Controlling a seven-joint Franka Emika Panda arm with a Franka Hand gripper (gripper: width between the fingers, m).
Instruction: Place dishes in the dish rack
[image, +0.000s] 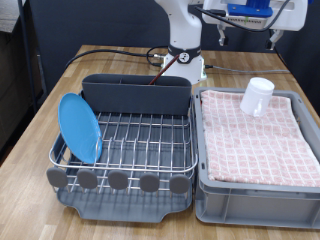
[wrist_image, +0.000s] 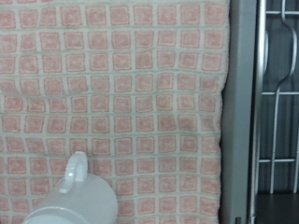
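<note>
Exterior view alone shows blue plate (image: 79, 127) upright in dish rack (image: 125, 150), white mug (image: 256, 96) (wrist_image: 73, 199) on cloth-lined bin (image: 258, 186), end effector at top right, open.

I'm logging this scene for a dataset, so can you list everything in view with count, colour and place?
plate: one, light blue, standing on edge in the dish rack at the exterior view's left.
mug: one, white, on the checked cloth, near the bin's far edge.
dish rack: one, dark grey tray with silver wire grid, on the table.
cutlery box: one, grey, along the rack's far side.
round tabs: a row, grey, along the rack's near edge.
bin: one, grey, beside the rack on the exterior view's right.
checked cloth: one, pink and white, lining the bin.
table: one, brown wood.
robot arm: one, white, behind the rack; gripper visible at the exterior view's top right.
</note>
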